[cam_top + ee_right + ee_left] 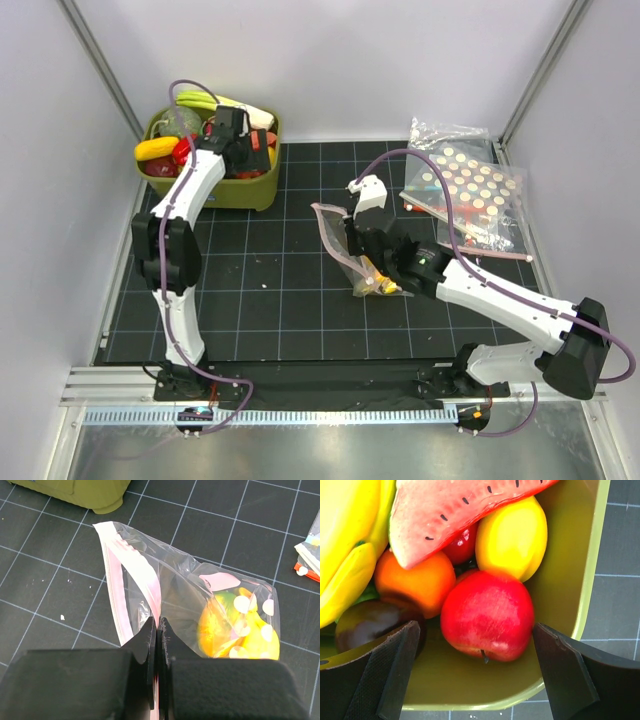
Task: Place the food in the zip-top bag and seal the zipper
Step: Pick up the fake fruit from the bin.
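Loading: your wide-open, empty left gripper (477,645) is straddling the red fruit (487,612), needing closing next, while your right gripper (156,625) is pinching the zip-top bag (190,580).

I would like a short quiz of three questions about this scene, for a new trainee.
1. True or false: the left gripper is open above the red fruit in the green bin.
2. What does the right gripper pinch? A) the zip-top bag B) a banana C) a watermelon slice
3. Name the colour of the zipper.
Key: 1 true; 2 A; 3 pinkish-red.
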Robot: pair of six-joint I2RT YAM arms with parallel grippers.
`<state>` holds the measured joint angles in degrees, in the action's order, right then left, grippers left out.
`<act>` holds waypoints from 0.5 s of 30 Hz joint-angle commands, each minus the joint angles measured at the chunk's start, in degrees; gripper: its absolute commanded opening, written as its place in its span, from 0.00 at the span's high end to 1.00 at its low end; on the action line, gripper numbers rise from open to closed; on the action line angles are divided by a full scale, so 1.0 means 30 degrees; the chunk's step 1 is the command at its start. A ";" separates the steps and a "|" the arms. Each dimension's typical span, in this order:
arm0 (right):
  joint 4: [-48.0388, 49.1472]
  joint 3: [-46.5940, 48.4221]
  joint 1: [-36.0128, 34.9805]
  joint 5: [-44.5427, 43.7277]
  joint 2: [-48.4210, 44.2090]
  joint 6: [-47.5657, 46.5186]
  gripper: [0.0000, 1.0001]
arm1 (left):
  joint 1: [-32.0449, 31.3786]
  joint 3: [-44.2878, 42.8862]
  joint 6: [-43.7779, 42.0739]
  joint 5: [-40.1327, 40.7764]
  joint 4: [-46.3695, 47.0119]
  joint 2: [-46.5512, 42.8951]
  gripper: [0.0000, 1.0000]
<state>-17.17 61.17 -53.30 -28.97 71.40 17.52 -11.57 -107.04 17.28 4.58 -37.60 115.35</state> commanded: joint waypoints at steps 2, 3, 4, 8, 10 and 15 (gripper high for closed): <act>0.0801 0.0353 0.0071 -0.0041 -0.0068 0.0254 0.99 | 0.0078 -0.1406 -0.0692 -0.0353 -0.1643 0.1127 0.00; 0.0801 0.0324 0.0071 -0.0040 -0.0068 0.0283 0.99 | 0.0078 -0.1495 -0.0633 -0.0499 -0.1848 0.1275 0.00; 0.0830 0.0324 0.0042 -0.0040 -0.0039 0.0284 0.99 | 0.0078 -0.1583 -0.0603 -0.0675 -0.1908 0.1364 0.00; 0.0830 0.0353 0.0071 0.0047 0.0049 0.0313 0.99 | 0.0078 -0.2197 -0.0457 -0.1029 -0.2580 0.2124 0.00; 0.0830 0.0353 0.0071 0.0077 0.0078 0.0284 0.99 | 0.0079 -0.2433 -0.0544 -0.0941 -0.2991 0.2272 0.02; 0.0801 0.0295 0.0042 -0.0011 -0.0156 0.0284 0.99 | 0.0078 -0.2639 -0.0486 -0.1056 -0.3081 0.1778 0.30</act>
<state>-17.17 61.17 -53.23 -28.49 71.42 17.74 -11.27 -114.08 17.45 1.93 -41.43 120.92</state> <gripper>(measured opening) 0.041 0.760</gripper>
